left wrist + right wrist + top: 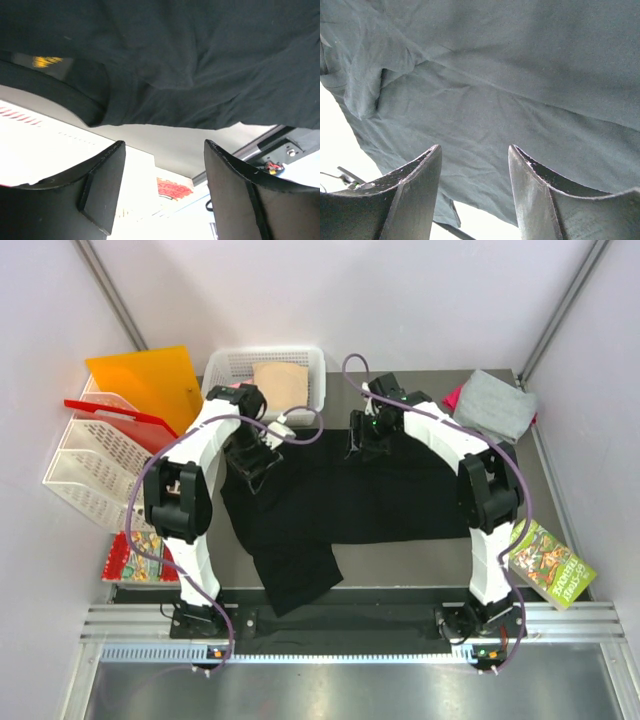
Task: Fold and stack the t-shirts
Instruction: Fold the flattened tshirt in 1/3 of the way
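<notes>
- Since black t-shirt (330, 505) lies spread on surface (400, 560) for folding, left end effector (164, 145) and right end effector (475, 147) sit at far edge;
- both: jaws apart, empty

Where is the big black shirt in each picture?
Top view: the black shirt lies spread across the middle of the table.
Left wrist view: it fills the top half, beyond the left pincer.
Right wrist view: it fills almost everything, looking greyish, beyond the right pincer.
Shared landmark: the shirt's edge against a paler surface.
</notes>
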`<state>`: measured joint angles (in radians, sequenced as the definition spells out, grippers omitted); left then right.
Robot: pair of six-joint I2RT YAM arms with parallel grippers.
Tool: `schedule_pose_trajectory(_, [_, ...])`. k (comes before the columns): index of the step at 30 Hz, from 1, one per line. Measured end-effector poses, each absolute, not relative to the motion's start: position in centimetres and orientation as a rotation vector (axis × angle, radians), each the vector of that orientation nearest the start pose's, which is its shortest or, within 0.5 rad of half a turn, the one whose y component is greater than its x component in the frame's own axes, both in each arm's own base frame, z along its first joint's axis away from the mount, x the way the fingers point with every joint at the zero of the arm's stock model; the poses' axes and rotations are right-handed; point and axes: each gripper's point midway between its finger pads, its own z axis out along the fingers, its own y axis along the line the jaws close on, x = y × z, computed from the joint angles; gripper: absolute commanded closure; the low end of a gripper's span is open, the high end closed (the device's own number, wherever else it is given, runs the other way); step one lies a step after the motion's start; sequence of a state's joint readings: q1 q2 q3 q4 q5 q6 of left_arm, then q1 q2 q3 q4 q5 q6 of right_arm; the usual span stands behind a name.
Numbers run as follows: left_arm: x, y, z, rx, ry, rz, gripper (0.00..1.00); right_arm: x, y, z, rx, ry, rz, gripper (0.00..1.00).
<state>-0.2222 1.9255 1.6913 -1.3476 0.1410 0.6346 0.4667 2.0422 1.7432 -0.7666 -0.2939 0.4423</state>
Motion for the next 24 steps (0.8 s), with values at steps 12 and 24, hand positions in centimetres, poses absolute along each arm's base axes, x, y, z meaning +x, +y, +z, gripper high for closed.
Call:
schedule_pose_trajectory(12, [37.5, -6.2, 13.1, 1.061, 2.788, -0.167, 0.38, 38.8, 29.1, 10.8, -0.175, 2.753, 0.764, 0.5])
schedule_pose_trajectory(24, [40.0, -5.9, 4.3, 1.083, 2.96, -0.144, 0.42, 36.8, 33.8, 10.2, -0.361, 2.742, 1.001, 0.54])
